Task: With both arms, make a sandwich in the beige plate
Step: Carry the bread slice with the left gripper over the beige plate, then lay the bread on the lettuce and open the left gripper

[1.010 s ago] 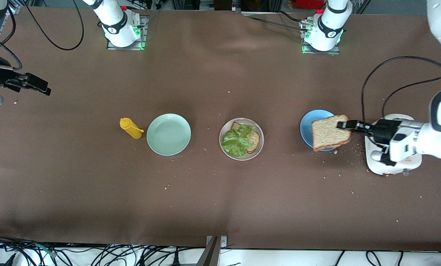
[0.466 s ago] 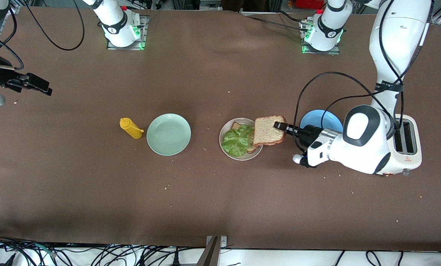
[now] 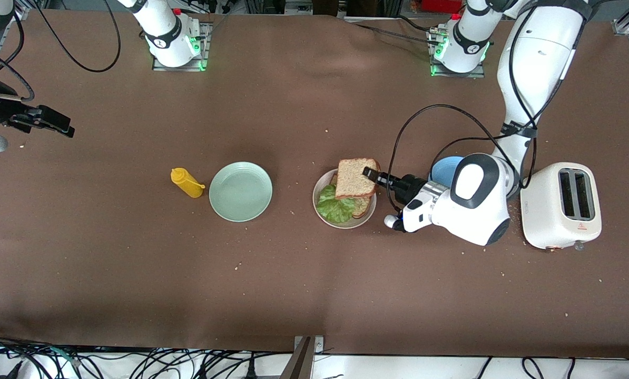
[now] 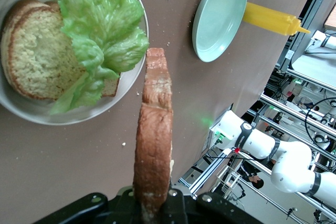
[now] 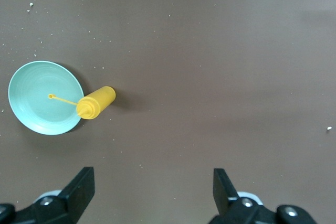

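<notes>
**Top slice carried over the beige plate**

The left gripper (image 3: 371,174) is clenched on one edge of a square slice of brown wholegrain toast (image 3: 355,178), which it holds in the air over the beige plate (image 3: 368,212). In the left wrist view the slice (image 4: 154,156) juts straight out from the fingers, edge-on, with a darker crust. Below it on the round, pale plate (image 4: 16,109) lie another toast slice (image 4: 31,59) and a ruffled green lettuce leaf (image 4: 102,30) draped partly over it.

A second ago the left gripper held the slice over the blue plate (image 3: 442,169), beside the white toaster (image 3: 561,204); now it has carried it across to the beige plate.

The right gripper (image 5: 152,187) waits with its fingers spread wide and empty, up over the right arm's end of the table, with the mint-green plate (image 5: 31,98) and yellow bottle (image 5: 97,102) below.
</notes>
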You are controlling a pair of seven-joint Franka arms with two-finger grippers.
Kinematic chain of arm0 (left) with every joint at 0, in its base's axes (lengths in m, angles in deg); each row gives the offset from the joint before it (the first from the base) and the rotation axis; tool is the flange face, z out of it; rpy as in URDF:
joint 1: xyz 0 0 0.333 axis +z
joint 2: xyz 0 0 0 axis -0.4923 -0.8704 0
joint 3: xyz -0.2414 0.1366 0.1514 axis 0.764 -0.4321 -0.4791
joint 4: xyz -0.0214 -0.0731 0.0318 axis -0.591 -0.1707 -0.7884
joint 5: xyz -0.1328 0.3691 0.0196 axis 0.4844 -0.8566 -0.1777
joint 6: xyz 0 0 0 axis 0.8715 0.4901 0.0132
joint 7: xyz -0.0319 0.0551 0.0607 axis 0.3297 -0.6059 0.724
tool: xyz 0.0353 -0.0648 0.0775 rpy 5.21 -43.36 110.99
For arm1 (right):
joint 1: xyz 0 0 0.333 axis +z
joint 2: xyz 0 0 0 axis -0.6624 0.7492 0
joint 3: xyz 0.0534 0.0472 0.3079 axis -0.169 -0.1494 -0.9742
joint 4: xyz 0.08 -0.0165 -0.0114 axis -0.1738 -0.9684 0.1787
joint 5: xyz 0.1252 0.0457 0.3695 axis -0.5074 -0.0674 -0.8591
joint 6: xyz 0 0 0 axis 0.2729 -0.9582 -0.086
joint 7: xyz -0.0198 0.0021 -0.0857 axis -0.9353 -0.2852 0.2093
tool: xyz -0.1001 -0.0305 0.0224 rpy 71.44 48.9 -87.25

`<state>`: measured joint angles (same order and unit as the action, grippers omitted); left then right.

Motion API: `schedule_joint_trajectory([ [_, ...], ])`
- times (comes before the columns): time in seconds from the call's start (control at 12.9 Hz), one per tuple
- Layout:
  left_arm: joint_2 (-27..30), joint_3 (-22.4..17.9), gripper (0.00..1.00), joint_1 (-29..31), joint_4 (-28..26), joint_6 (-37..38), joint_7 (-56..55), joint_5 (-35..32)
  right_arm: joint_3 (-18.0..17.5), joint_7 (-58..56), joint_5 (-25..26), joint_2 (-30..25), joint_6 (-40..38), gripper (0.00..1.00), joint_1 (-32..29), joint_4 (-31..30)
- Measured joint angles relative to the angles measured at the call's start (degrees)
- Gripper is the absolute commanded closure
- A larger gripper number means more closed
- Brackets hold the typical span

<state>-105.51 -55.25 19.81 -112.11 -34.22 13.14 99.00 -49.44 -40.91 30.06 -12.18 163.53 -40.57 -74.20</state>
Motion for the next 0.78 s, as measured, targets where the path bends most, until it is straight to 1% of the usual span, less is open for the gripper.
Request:
schedule_joint_trajectory([
  [0.31, -1.96, 0.0, 1.0, -1.72, 0.01, -2.97, 0.0, 0.17, 0.0, 0.0, 0.0, 0.02, 0.01, 0.0, -0.03, 0.03],
  [0.78, -4.3, -0.01, 1.0, -2.29, 0.0, -7.28, 0.0, 0.23, -0.02, 0.0, 0.03, 0.03, 0.35, 0.0, -0.03, 0.04],
])
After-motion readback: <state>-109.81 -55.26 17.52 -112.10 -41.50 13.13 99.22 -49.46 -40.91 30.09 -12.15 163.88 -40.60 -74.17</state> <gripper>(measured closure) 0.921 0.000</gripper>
